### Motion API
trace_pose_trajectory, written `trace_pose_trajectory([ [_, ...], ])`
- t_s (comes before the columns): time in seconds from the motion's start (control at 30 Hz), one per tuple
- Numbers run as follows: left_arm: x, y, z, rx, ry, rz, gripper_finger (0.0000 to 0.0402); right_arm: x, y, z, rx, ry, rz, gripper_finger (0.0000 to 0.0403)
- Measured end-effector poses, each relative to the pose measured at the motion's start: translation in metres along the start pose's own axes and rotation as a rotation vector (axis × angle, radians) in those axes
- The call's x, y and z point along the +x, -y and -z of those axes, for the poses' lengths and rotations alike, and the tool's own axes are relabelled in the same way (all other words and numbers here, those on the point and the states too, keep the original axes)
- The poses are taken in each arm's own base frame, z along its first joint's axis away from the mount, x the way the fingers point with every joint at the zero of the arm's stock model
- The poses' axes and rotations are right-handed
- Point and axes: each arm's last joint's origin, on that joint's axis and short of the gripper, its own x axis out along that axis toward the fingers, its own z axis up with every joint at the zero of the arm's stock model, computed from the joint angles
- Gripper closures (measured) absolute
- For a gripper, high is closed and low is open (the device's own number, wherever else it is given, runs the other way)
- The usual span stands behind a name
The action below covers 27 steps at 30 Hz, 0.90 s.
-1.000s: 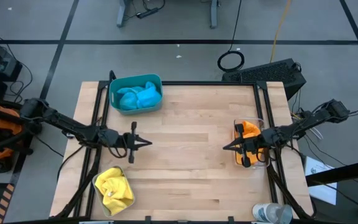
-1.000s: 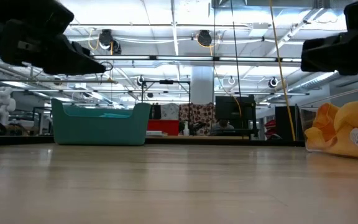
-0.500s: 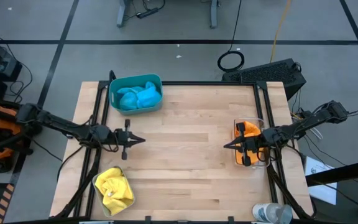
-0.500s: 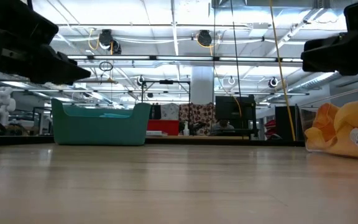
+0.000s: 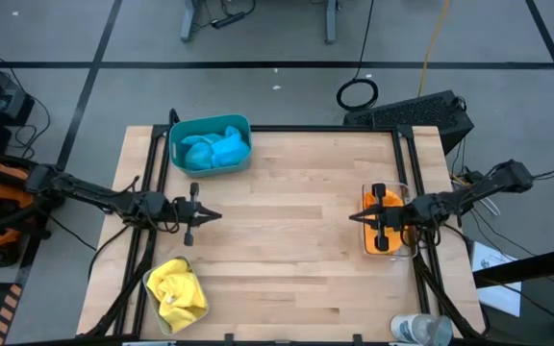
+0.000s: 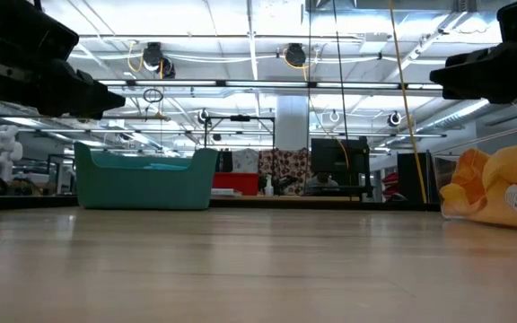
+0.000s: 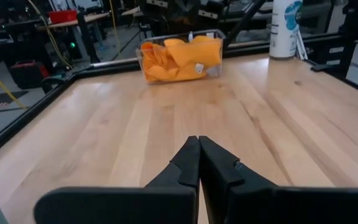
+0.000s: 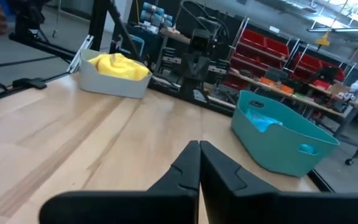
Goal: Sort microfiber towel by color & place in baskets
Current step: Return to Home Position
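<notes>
The left gripper (image 5: 216, 215) is hanging above the table (image 5: 287, 255) near its left edge, between the teal bin (image 5: 210, 123) and the grey bin (image 8: 112, 86), and is pointing toward the middle; its two dark fingers (image 7: 189, 163) are pressing together, clenched on nothing. The right gripper (image 5: 353, 218) is hovering at the right edge over the clear bin (image 7: 182, 36), facing the left one, its fingers (image 8: 190, 167) likewise closed and empty. The fuzzy blue towels (image 5: 214, 149) are lying crumpled in the teal bin, a rounded-corner plastic tub at the far left corner; the soft yellow towels (image 5: 176, 291) are heaping above the rim of the grey bin at the near left corner; the orange towels (image 5: 387, 199) are filling the clear bin, a white tag showing through its see-through wall. The table is showing pale wood planks with a black frame; a clear bottle (image 5: 421, 330) is standing at the near right corner.
</notes>
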Motion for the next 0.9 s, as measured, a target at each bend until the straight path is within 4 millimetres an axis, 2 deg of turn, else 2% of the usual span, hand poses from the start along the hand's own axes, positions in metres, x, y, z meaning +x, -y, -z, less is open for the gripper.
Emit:
trace_pose_trajectory([
  [0.3, -0.001, 0.0, 0.002, -0.041, -0.019, -0.002, 0.0394, -0.015, 0.006, -0.002, 0.015, 0.045, 0.008, 0.0403],
  [0.43, -0.001, 0.0, 0.002, -0.017, -0.015, -0.006, 0.0394, -0.023, 0.006, -0.002, -0.029, 0.097, -0.074, 0.0403],
  [0.9, -0.001, -0.002, -0.005, 0.019, 0.052, -0.036, 0.0394, -0.02, 0.02, 0.005, -0.039, 0.076, -0.077, 0.0403],
])
